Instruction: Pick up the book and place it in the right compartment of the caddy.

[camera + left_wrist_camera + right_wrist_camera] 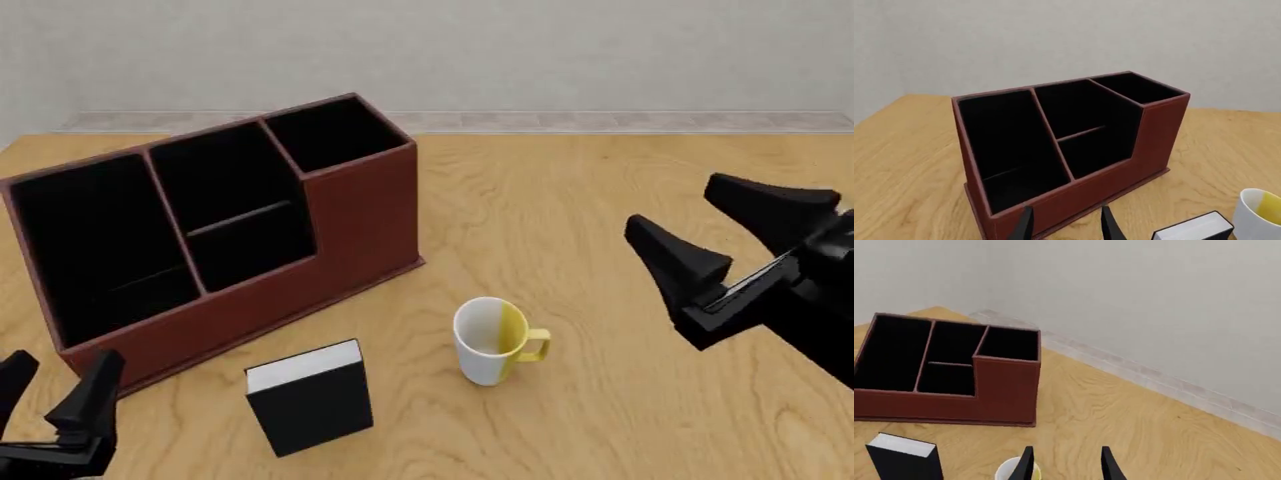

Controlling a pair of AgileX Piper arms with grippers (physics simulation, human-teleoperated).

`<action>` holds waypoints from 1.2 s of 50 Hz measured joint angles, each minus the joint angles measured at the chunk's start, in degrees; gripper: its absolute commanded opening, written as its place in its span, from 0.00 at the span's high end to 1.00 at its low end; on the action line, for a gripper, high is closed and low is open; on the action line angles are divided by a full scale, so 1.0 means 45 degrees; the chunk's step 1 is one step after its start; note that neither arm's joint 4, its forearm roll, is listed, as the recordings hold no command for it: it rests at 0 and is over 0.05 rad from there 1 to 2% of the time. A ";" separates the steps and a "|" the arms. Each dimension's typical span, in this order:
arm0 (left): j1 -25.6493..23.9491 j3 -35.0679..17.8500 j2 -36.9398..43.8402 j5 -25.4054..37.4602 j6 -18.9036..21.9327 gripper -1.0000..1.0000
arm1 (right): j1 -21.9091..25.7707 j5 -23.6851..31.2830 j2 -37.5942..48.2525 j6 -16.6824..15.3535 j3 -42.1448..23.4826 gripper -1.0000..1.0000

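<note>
While both claws hang spread and empty, the book (310, 398) stands upright at lower centre of the front view, before the caddy (214, 235); the left claw (54, 400) sits nearer.

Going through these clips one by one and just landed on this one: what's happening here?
Nothing is being handled yet. The book stands upright on the table, in front of the caddy and left of a white and yellow mug. The left tool sits open low near the caddy's front left corner, and the right tool hangs open off to the right. The right compartment holds nothing.
</note>
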 measured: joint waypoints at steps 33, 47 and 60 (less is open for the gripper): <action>0.0073 0.0001 0.0322 -0.0261 -0.0011 0.00 | 0.3994 0.1985 0.4485 -0.1827 -0.3034 0.00; 0.0091 0.0001 0.0496 -0.0391 0.0047 0.00 | 0.5019 0.3324 0.5969 -0.2508 -0.4562 0.00; 0.0073 0.0001 0.0409 -0.0312 0.0151 0.00 | 0.5868 0.4410 0.7370 -0.2939 -0.6143 0.00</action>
